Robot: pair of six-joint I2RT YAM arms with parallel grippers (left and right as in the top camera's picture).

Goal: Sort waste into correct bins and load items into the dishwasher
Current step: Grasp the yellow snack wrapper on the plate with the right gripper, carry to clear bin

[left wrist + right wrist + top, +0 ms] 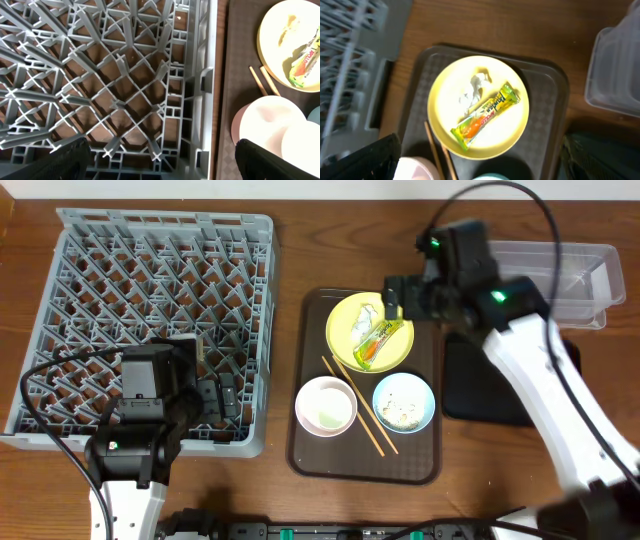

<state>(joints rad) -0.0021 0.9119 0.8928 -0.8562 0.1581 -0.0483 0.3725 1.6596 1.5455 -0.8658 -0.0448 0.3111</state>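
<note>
The grey dishwasher rack [140,290] fills the left of the table. On the brown tray [425,450] a yellow plate [340,330] holds the green-and-orange wrapper [485,116] and a white tissue [472,90]. In front lie the chopsticks [355,405], a pink-white bowl [326,405], and a blue bowl [404,402] with whitish scraps. My right gripper [480,165] hovers open above the plate's far edge, touching nothing. Over the rack's near right corner my left gripper [165,165] is open and empty.
A clear tub [560,270] stands at the far right and a shallow black tray [490,380] lies in front of it, partly under my right arm. Cables trail from both arms. Bare wood shows between the rack and the brown tray.
</note>
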